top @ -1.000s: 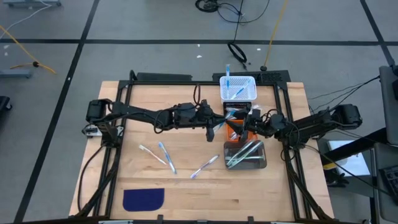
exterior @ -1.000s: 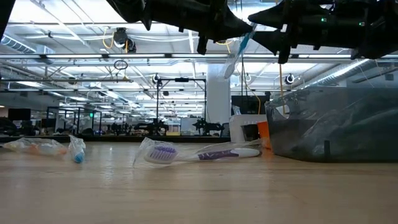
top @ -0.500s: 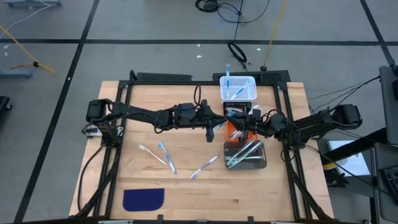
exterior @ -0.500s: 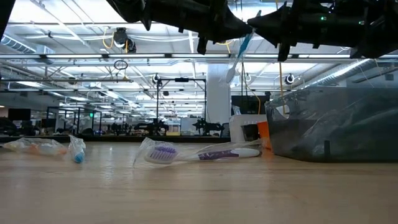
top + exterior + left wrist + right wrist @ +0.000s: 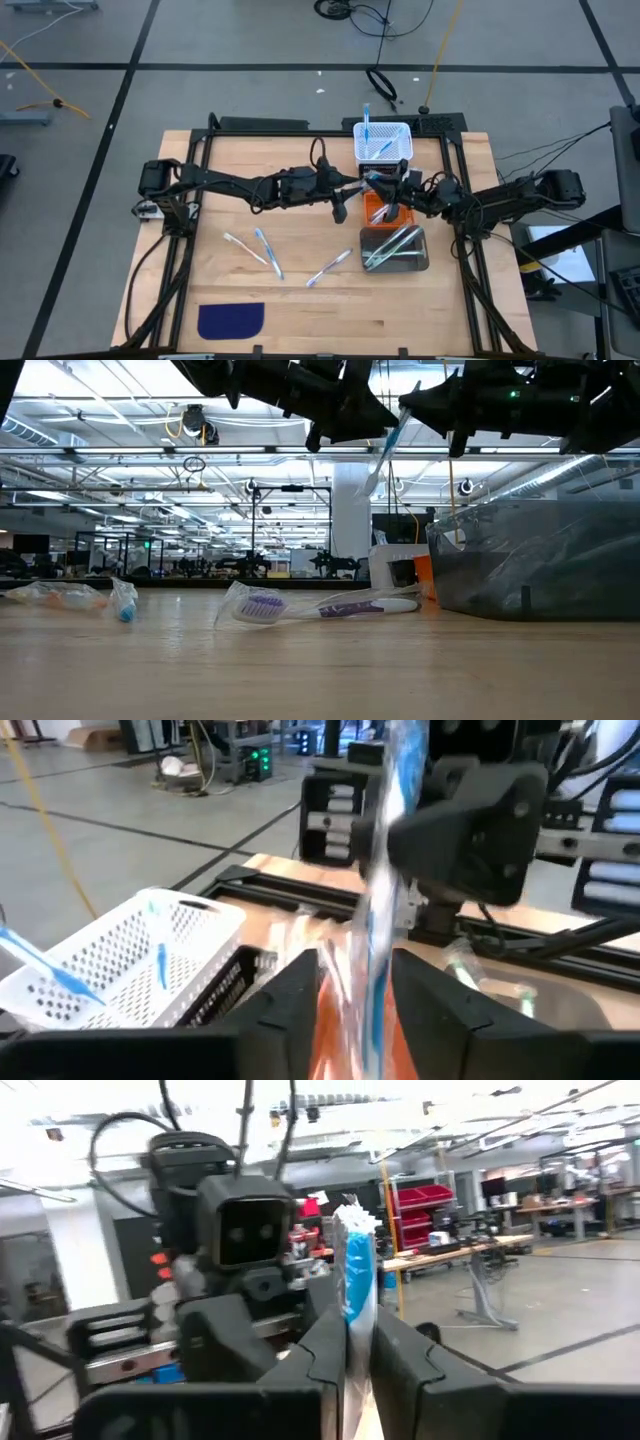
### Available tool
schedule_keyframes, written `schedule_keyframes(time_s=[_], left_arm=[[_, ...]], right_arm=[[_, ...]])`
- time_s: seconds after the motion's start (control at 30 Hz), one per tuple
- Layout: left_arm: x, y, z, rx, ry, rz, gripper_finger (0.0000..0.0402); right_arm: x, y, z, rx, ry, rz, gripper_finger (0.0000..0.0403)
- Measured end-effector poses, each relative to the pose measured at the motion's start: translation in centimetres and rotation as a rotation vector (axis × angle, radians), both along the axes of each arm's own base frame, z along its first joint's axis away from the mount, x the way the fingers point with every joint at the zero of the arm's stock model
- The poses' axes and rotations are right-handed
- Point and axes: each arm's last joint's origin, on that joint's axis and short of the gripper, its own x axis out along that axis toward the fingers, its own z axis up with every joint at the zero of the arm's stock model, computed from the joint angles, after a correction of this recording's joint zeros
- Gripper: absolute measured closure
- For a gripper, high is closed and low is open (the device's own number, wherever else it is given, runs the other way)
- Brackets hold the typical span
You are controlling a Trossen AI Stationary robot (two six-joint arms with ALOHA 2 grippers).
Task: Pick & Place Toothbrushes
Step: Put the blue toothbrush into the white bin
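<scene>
Clear crinkled wrapping sheathes the blue-and-white toothbrush point(image 5: 380, 910) held upright above the table's middle, between the white perforated basket point(image 5: 383, 142) and the smoky clear plastic bin point(image 5: 396, 250). The right gripper point(image 5: 388, 194) is clenched on it; the left gripper point(image 5: 355, 982) has its fingers parted either side, released. Other wrapped toothbrushes point(image 5: 262, 251) lie on the pale wood table point(image 5: 330, 315). No writing is legible.

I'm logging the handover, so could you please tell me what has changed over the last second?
The right gripper has closed on the wrapped blue toothbrush, and the left gripper has opened around it and drawn slightly away. The toothbrushes on the table, the white basket and the clear bin stayed put.
</scene>
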Motion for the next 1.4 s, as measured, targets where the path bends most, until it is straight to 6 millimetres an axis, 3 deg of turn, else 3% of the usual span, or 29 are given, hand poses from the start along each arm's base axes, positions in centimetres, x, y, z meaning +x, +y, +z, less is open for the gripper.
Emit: schedule_keyframes(time_s=[0.27, 0.57, 0.7, 0.93, 1.4], left_arm=[[0.0, -0.1, -0.1, 0.016, 0.016, -0.003, 0.0226], [-0.2, -0.2, -0.8, 0.005, 0.084, -0.006, 0.0229], [-0.2, -0.3, -1.0, -0.019, 0.1, -0.003, 0.0231], [-0.2, -0.8, -1.2, -0.022, 0.126, -0.019, 0.0231], [-0.2, -1.3, -1.3, -0.021, 0.134, -0.033, 0.0231]], right_arm=[[-1.3, -2.3, 0.7, -0.011, 0.044, -0.124, 0.0384], [-3.3, -5.4, 1.6, -0.019, 0.045, -0.347, 0.0385], [-3.9, -6.9, 1.0, 0.008, 0.101, -0.495, 0.0385], [-4.8, -8.9, 0.7, 0.06, 0.093, -0.597, 0.0385], [-4.3, -11.3, -1.4, 0.163, 0.098, -0.657, 0.0374]])
